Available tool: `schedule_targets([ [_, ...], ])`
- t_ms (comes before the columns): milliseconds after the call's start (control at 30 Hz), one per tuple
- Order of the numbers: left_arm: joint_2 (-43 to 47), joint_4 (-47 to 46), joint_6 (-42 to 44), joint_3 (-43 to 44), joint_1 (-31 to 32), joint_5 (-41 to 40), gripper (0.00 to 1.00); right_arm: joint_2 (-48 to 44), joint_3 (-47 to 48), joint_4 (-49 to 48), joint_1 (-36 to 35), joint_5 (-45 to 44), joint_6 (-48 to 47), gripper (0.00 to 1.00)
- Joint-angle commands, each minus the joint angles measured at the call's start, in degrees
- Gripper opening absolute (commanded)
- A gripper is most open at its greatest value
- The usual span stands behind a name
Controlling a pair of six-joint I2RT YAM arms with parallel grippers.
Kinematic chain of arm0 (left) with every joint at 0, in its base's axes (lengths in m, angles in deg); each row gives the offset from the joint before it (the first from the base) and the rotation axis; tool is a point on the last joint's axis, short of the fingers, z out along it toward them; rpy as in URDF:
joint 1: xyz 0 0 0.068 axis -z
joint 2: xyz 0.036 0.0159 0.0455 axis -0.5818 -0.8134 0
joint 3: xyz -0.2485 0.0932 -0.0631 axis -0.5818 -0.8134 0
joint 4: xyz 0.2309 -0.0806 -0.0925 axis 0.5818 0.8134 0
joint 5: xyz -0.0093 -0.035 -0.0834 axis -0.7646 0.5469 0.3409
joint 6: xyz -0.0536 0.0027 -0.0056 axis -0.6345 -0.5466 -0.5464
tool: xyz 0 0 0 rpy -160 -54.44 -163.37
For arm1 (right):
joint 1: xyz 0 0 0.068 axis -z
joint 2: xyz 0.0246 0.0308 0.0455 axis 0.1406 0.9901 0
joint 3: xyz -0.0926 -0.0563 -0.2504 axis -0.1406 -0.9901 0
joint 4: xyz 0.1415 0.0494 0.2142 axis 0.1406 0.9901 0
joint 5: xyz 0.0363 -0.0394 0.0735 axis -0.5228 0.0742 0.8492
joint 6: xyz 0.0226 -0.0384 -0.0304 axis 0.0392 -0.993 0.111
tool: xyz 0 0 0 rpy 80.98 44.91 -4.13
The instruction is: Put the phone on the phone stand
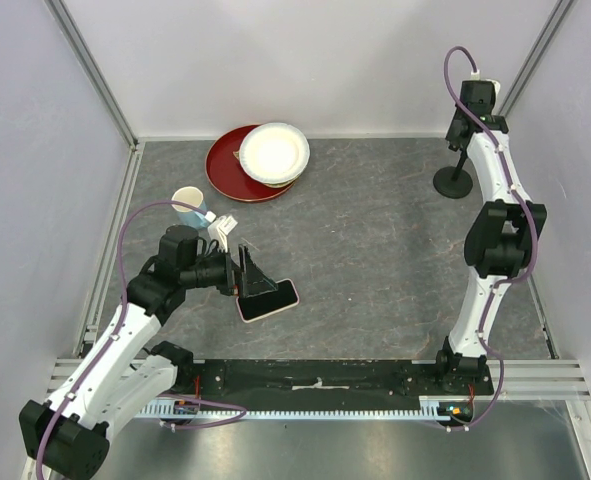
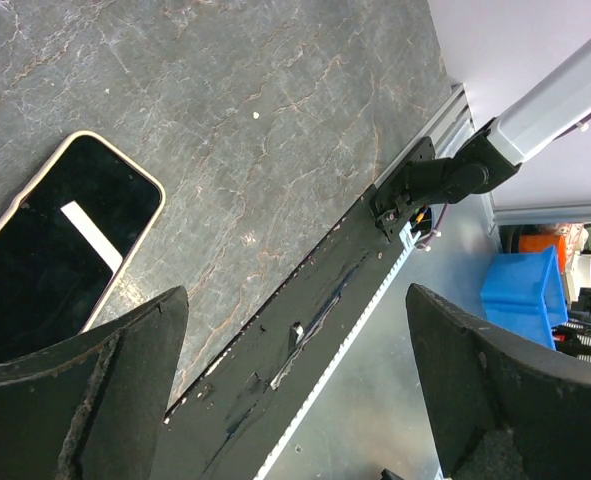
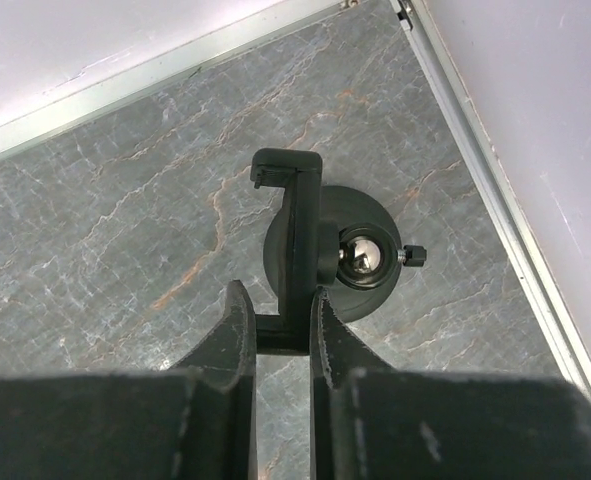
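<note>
Bench (image 1: 375, 260), grey and veined, carries both items. Left tool (image 2: 295, 300), jaws released wide, hangs over the phone (image 2: 65, 250), which lies flat, screen up, well apart from the phone stand (image 3: 297, 220). Right tool (image 3: 280, 300) clenches the phone stand at its top bracket; the stand is upright on its disc base.

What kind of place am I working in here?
Probably a lab test cell: grey stone-patterned tabletop, pale wall panels on aluminium rails, and staged props like stacked plates and a cup.
</note>
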Motion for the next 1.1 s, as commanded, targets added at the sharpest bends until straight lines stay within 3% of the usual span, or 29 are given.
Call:
schedule_targets([
  [0, 0.45, -2.05, 1.09, -0.51, 0.19, 0.37, 0.95, -5.95, -6.38, -2.08, -1.26, 4.78, 0.85, 0.00],
  [100, 0.19, -2.05, 1.18, -0.43, 0.19, 0.90, 0.95, -10.52, -11.76, -3.32, -3.01, 10.75, -1.08, 0.00],
  [233, 0.72, -2.13, 1.27, -0.51, 0.19, 0.64, 0.95, -13.77, -15.37, 1.95, -6.25, 24.02, -6.00, 0.00],
  [467, -1.73, -8.10, -1.88, 0.01, 0.28, 2.30, 0.92, -22.65, -28.28, 6.17, -15.49, 31.43, -18.72, 0.00],
  [600, -6.91, -13.73, -6.02, 7.37, 1.24, 3.71, 0.91, -25.38, -31.81, 9.86, -22.25, 31.87, -24.55, 0.00],
  [833, -22.11, -19.89, -10.24, 23.37, 1.95, 4.23, 0.90, -29.86, -38.58, 7.59, -26.13, 33.90, -26.05, 0.00],
  [867, -24.66, -19.98, -10.60, 25.48, 1.95, 5.55, 0.89, -30.04, -39.02, 7.23, -26.48, 33.28, -25.96, 0.02],
  [967, -31.70, -20.41, -11.39, 32.08, 2.04, 6.96, 0.88, -30.57, -39.64, 5.83, -27.89, 30.04, -24.56, 0.26],
  [1000, -33.11, -20.15, -11.04, 34.70, 2.13, 6.88, 0.87, -31.27, -39.90, 5.04, -28.76, 25.41, -22.82, 0.38],
  [1067, -36.62, -18.49, -8.68, 37.09, 2.13, 5.57, 0.86, -32.59, -41.48, 2.24, -29.65, 20.73, -21.22, 0.52],
])
